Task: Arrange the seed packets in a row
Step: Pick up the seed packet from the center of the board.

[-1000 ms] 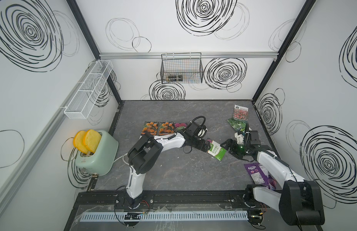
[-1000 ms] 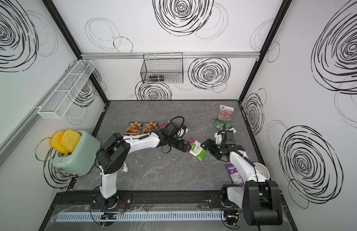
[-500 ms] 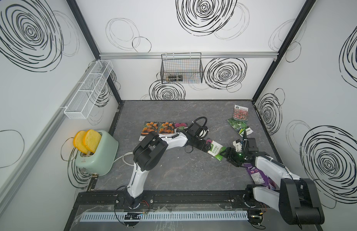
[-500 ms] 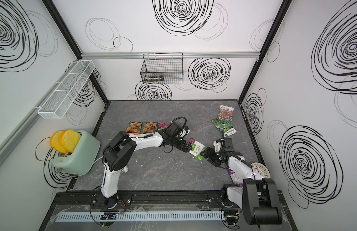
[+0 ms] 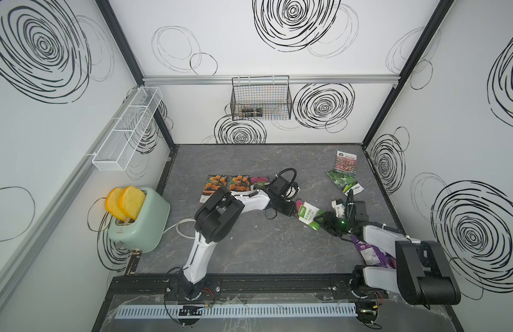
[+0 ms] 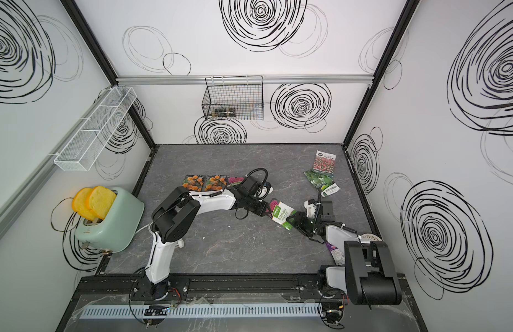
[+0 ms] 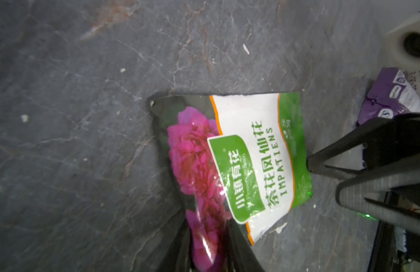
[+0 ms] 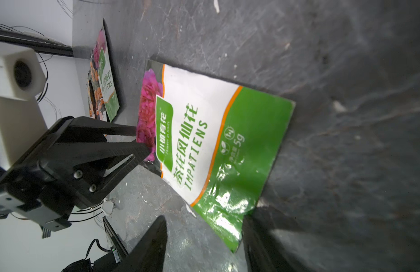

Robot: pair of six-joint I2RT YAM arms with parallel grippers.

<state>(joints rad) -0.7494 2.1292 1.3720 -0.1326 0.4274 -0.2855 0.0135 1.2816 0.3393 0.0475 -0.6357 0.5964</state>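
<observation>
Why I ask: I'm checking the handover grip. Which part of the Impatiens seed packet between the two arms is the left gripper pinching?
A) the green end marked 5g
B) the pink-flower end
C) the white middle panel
B: in the right wrist view the left gripper is closed on the pink-flower edge of the Impatiens packet, at the opposite end from its green part.

The glossy green-and-white rectangular seed packet with a pink flower [image 8: 204,141] reads "IMPATIENS" in green capitals beside the Chinese characters 茶花凤仙花, with "5g" on its green end. A second such packet [image 8: 105,77] shows the same lettering, only partly legible. Print on the crinkled purple pouch [image 7: 390,99] is too small to read.
</observation>
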